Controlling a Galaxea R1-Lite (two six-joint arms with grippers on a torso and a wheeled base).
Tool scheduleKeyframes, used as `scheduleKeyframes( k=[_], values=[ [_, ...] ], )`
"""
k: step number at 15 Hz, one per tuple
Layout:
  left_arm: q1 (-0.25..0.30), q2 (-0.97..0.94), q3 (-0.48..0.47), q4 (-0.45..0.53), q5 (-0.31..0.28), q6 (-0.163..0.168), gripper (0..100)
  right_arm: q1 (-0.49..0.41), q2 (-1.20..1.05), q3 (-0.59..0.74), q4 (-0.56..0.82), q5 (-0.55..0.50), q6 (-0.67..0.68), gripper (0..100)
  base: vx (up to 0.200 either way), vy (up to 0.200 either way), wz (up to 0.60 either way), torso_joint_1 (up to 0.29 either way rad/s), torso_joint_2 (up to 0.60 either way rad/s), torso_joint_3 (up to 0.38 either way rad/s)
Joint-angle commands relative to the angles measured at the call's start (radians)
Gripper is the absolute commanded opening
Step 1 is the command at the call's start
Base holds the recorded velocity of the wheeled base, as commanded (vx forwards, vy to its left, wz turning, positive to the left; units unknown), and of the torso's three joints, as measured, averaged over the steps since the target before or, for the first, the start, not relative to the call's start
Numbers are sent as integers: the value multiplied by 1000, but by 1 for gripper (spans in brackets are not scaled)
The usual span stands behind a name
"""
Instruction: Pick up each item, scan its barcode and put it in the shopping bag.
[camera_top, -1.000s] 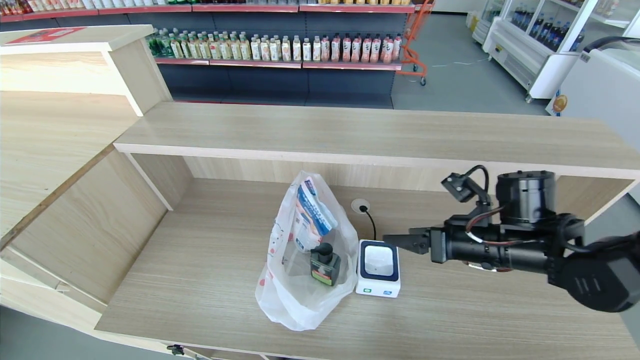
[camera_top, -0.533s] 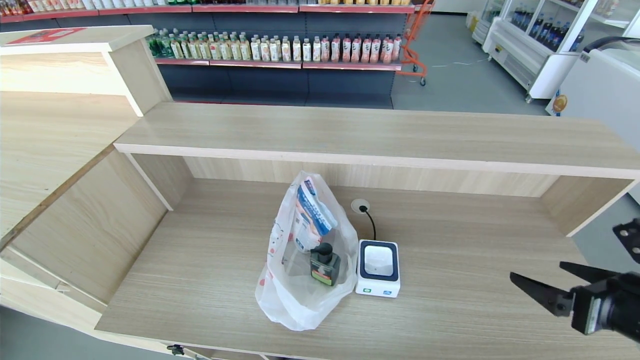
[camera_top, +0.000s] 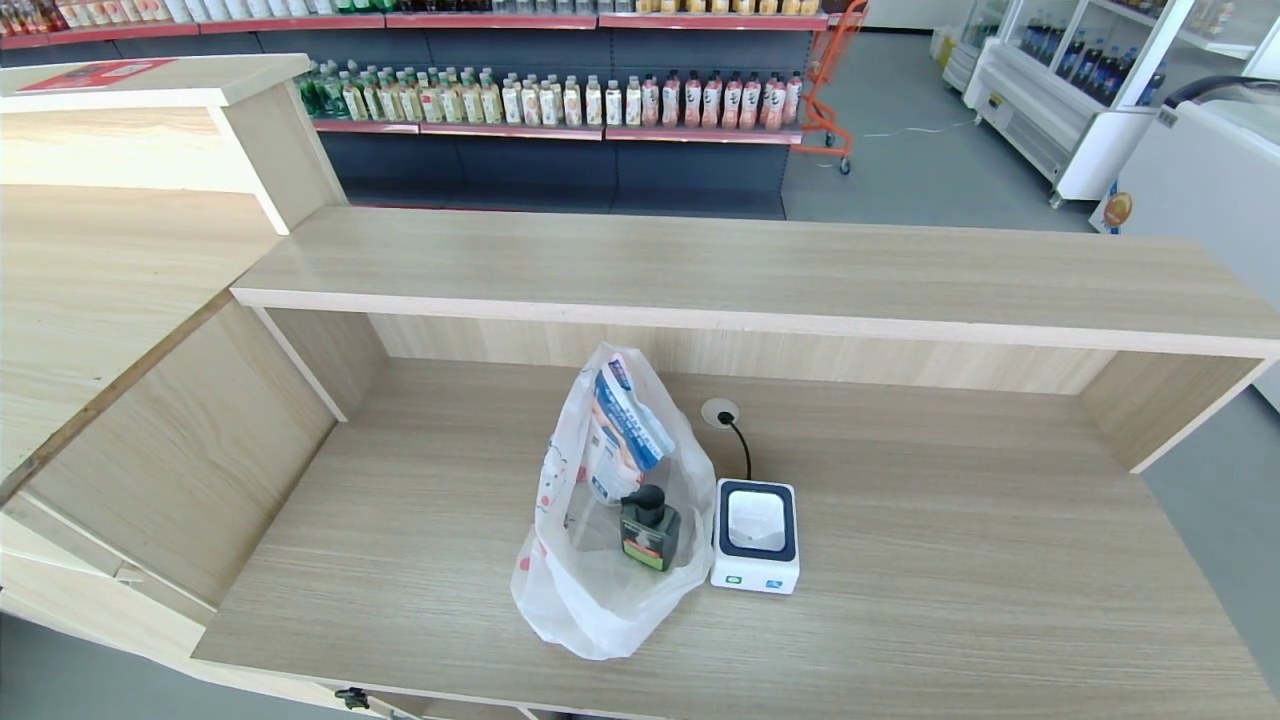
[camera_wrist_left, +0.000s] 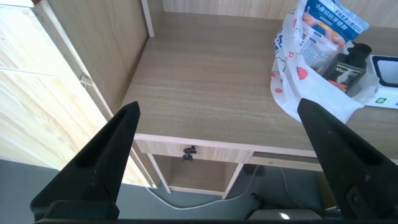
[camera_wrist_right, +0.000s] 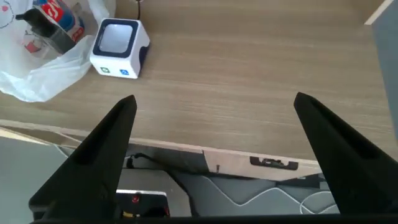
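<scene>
Both arms are off the bench: the left gripper (camera_wrist_left: 219, 107) hangs out past the near edge toward the left corner, jaws spread wide with nothing between them, and the right gripper (camera_wrist_right: 214, 98) sits out past the near edge further right, jaws just as wide and just as bare. The shopping bag (camera_top: 600, 590) stands around the middle of the bench (camera_top: 950, 580), nearer the front edge than the back wall, mouth up. Inside it a blue-and-white pouch (camera_top: 625, 425) stands tall, and a dark bottle (camera_top: 650, 532) sits low in front of it. The scanner (camera_top: 755, 535) is tucked in on the bag's right side, plastic touching its casing as far as I can tell, window facing up and its cable (camera_top: 742, 450) running toward the back wall. Both goods I can make out are bagged, so I'd call the packing close to finished and this step a park-and-check. To do it well, hold both arms wide of that floppy bag rim, because one brush could tip the pouch or drag the plastic over the scanner window. Any further item should meet the window barcode-down, held flat, then go in from straight above the bag's mouth.
</scene>
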Motion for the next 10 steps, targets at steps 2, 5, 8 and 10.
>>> scheduleKeyframes(
  k=[2,5,8,10],
  values=[
    [0,0,0,0,0,-1,100,-15,-199,18,49,-40,6,100,0,0,0,0,0,0],
    [0,0,0,0,0,-1,100,-13,-199,18,51,-40,0,100,0,0,0,0,0,0],
    [0,0,0,0,0,-1,100,-13,-199,18,51,-40,4,100,0,0,0,0,0,0],
    [0,0,0,0,0,-1,100,-13,-199,18,52,-40,4,100,0,0,0,0,0,0]
  ],
)
